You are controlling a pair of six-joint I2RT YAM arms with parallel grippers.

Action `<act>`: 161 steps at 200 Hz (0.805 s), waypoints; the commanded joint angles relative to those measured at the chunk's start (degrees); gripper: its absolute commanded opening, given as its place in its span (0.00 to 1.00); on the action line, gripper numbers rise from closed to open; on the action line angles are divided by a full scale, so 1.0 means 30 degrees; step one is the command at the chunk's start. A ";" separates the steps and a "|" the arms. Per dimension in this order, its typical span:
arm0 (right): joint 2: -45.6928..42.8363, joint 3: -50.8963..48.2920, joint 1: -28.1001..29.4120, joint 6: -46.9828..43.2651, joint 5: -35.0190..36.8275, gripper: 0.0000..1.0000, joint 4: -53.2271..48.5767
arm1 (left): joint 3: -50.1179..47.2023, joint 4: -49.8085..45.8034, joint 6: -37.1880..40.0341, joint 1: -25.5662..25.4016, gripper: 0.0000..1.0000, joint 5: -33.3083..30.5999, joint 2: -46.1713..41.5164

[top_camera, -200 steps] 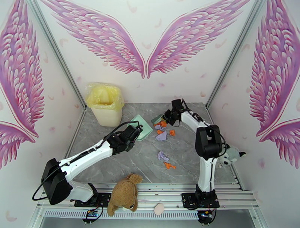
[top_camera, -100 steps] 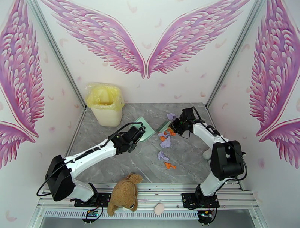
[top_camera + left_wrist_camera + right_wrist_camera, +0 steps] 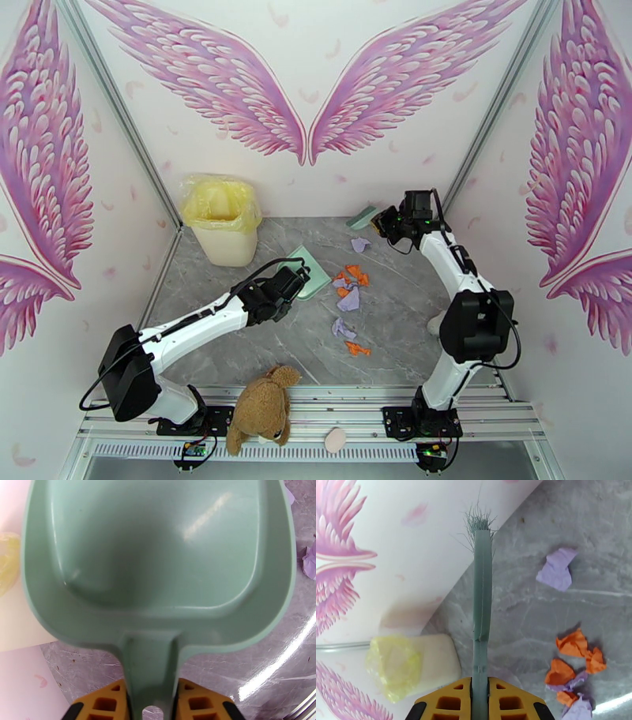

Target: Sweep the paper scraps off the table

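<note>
Orange and light-purple paper scraps [image 3: 348, 284] lie in a loose cluster mid-table, with one purple wad [image 3: 360, 244] farther back and a few more [image 3: 346, 335] nearer the front; several show in the right wrist view [image 3: 574, 653]. My left gripper [image 3: 286, 286] is shut on the handle of the mint-green dustpan [image 3: 309, 271], whose pan [image 3: 158, 559] is bare and rests on the grey table [image 3: 237, 347] just left of the cluster. My right gripper [image 3: 393, 222] is shut on a green brush [image 3: 482, 594], held above the table's back right, bristles [image 3: 477, 519] toward the back wall.
A cream bin with a yellow liner [image 3: 221, 217] stands at the back left corner. A brown plush toy [image 3: 261, 410] lies on the front frame between the arm bases. A grey-white plush [image 3: 436, 322] is partly hidden behind the right arm.
My right arm has lifted the brush away from the scraps and swung it back and to the right toward the back wall. The left arm with the dustpan has edged slightly right.
</note>
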 commanded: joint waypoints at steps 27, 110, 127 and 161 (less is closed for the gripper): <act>0.2977 0.0059 0.0029 0.2969 0.2291 0.00 0.1633 | -0.0259 0.0075 -0.0268 -0.0111 0.00 -0.0249 -0.0621; 0.0788 -0.6444 -0.0235 0.2873 0.0985 0.00 0.4204 | -0.0858 0.0593 -0.0344 -0.0111 0.00 -0.0109 -0.0577; -0.0439 -0.8163 -0.0235 0.2780 0.0634 0.00 0.4443 | -0.0802 0.0637 -0.0328 -0.0104 0.00 -0.0029 -0.0483; -0.3471 -1.2158 -0.0236 0.2830 -0.0072 0.00 0.5168 | -0.0626 0.0696 -0.0352 -0.0182 0.00 0.0153 -0.0246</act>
